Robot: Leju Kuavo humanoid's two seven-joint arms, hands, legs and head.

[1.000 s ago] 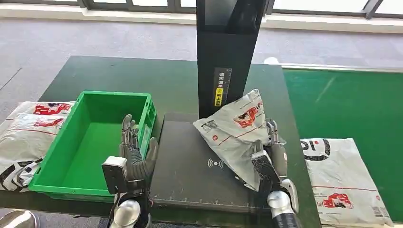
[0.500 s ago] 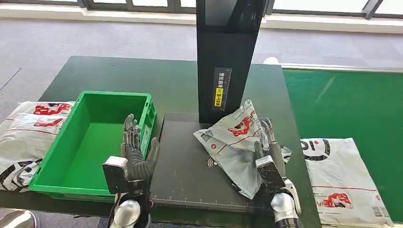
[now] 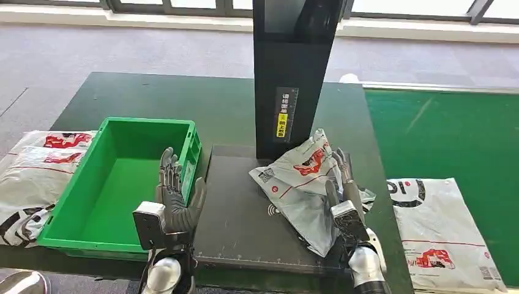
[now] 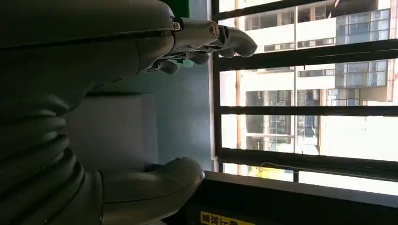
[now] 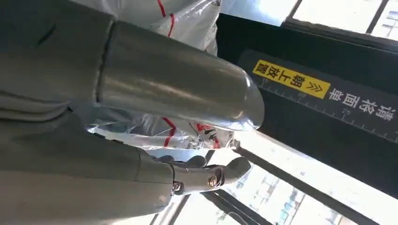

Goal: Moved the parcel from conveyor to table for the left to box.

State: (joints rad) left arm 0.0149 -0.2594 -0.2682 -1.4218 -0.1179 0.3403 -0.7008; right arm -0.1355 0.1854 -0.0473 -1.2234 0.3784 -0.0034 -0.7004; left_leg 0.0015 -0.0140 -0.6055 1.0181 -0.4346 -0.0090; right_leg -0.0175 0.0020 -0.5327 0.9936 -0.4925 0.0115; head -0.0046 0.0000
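Grey plastic parcel bag (image 3: 301, 187) lies on the black flat pad's (image 3: 242, 226) right side, against the right hand (image 3: 344, 196), so the empty, spread-fingered left hand (image 3: 174, 196) must box it next.

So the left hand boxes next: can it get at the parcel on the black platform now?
Probably yes: the left hand is open beside the platform, nothing between it and the parcel, though the right hand rests against its far side.

Daylight from windows (image 4: 305, 93), blown out in both wrist views; head view sharp, evenly lit, soft shadows.
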